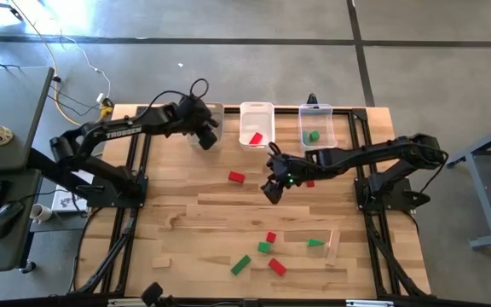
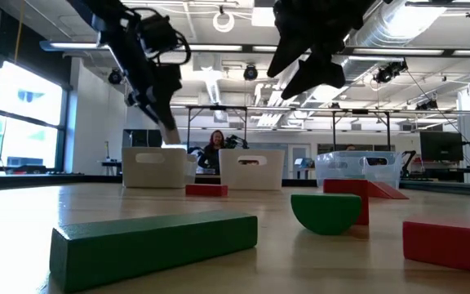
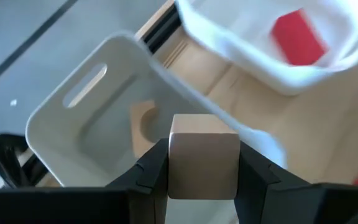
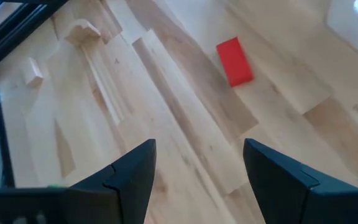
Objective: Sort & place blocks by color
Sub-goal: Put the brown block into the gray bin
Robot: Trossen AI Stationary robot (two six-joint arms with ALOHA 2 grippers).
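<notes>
**Plain wood block gripped above the left bin**

The left gripper [image 3: 202, 171] clenches a plain light-wood rectangular block [image 3: 202, 155] squarely between its two dark fingers, hovering over the leftmost translucent white plastic bin [image 3: 73, 106], where another light-wood piece [image 3: 143, 121] lies. The right gripper [image 4: 197, 171] hangs with fingers spread and empty above the wooden table [image 4: 166, 112], near a red wooden brick [image 4: 235, 60]. The middle bin [image 1: 257, 124] holds a red block [image 1: 256, 137].

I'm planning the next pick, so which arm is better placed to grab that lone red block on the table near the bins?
Probably the right. The right gripper hangs open and empty just beside the red block. The left gripper is shut on a plain wood block over the left bin, so it is busy.
</notes>
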